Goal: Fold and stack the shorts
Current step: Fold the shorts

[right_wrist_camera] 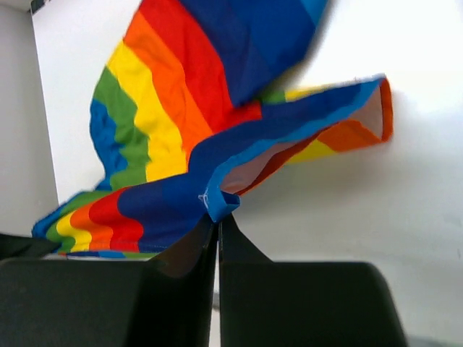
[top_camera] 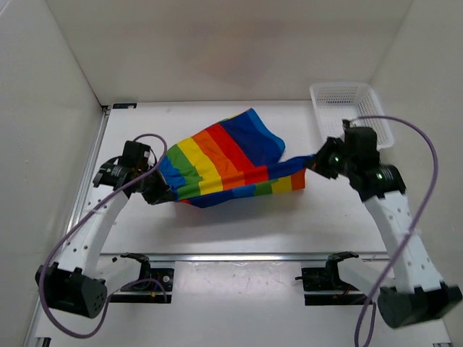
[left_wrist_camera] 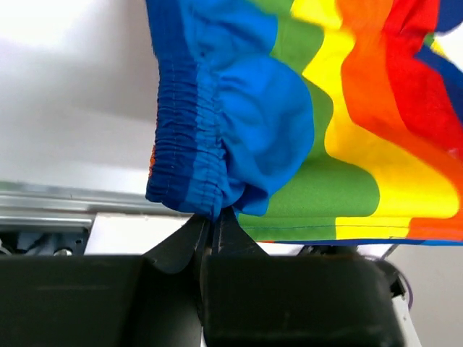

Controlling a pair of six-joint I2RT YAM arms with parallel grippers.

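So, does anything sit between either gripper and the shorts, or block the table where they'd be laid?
Nothing visible does. The left gripper is shut on the shorts at the waistband, the right gripper on a hem corner. The white basket stands far right on the table, apart from the cloth.

Top view: bright, even overhead light; faint soft shadow under shorts [top_camera: 224, 163] on table [top_camera: 239, 224]. Left wrist view: background overexposed top-left, foreground dark. Right wrist view: background blown white, fabric edges blurred.
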